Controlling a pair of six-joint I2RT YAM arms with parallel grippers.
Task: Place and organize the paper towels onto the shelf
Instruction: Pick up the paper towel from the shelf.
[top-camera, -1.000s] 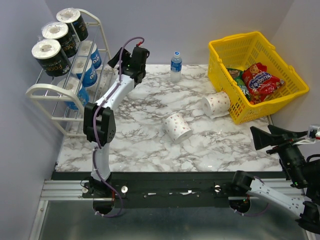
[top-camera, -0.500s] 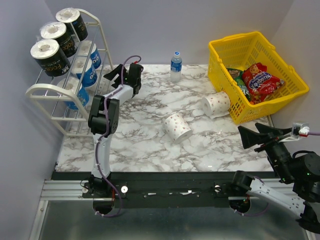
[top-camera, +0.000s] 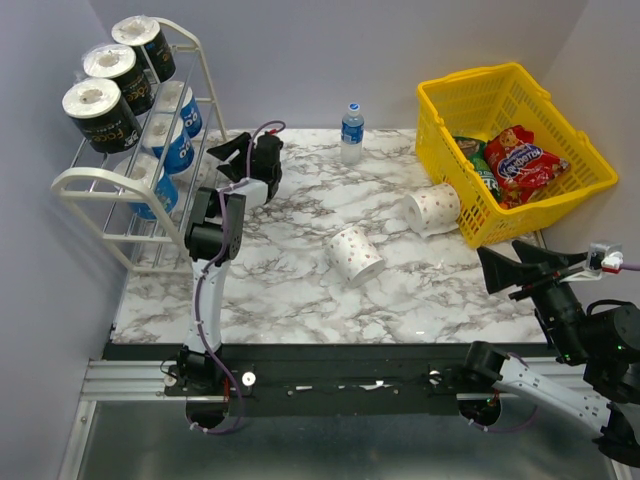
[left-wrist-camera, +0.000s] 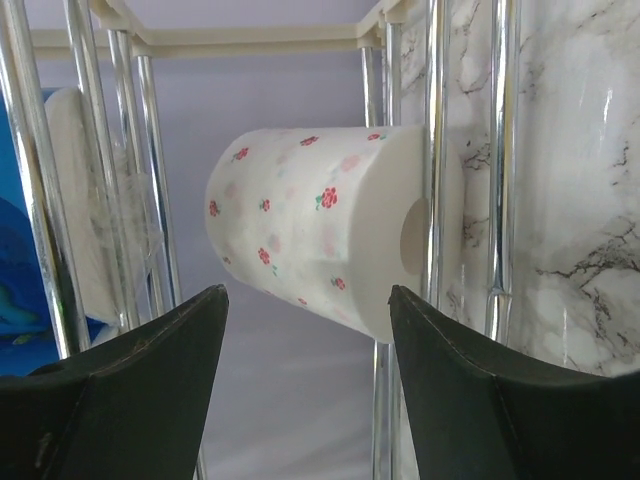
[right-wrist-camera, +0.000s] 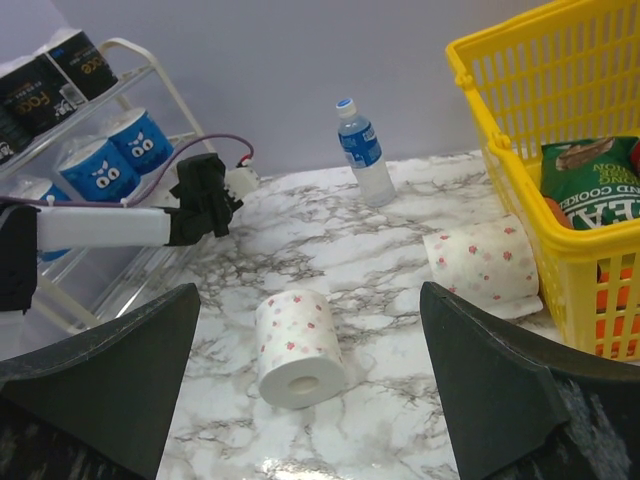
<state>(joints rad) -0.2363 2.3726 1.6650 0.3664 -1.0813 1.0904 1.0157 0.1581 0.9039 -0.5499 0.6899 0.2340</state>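
Dotted roll (left-wrist-camera: 300, 240) on shelf (left-wrist-camera: 250, 40), beyond left jaws

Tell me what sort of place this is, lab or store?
Likely a lab mock-up of a shop: marble-look table, yellow shopping basket of snacks, white shelf holding paper towels.

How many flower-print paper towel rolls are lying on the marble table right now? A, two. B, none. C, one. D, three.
A: one flower-print roll lies in the middle of the table, and a second roll lies beside the yellow basket.
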